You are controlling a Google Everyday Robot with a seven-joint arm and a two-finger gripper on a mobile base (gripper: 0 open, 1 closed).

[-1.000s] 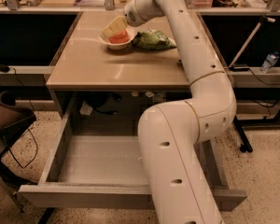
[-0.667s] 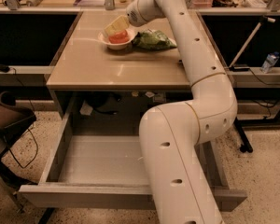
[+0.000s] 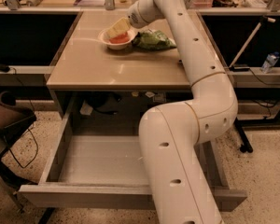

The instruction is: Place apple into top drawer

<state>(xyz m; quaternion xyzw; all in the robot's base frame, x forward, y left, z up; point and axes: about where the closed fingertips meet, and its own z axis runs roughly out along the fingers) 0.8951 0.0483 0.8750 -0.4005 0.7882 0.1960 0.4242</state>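
The red-orange apple (image 3: 122, 38) lies in a white bowl (image 3: 115, 45) at the far side of the tan table (image 3: 107, 69). My gripper (image 3: 117, 29) is down in the bowl, right over the apple's left side and touching or nearly touching it. The top drawer (image 3: 84, 197) under the table is pulled wide open towards the camera. Its grey inside (image 3: 102, 160) shows nothing in it. My arm's lower links (image 3: 177, 162) hide the drawer's right part.
A green crinkled bag (image 3: 153, 40) lies just right of the bowl. A brown chair (image 3: 9, 118) and cables stand left of the drawer. A small bottle (image 3: 269, 62) sits on a ledge at the right. Black shelving flanks the table.
Almost nothing: the gripper stays at the bowl over the apple, with only a slight shift of the wrist. The apple and the drawer have not moved.
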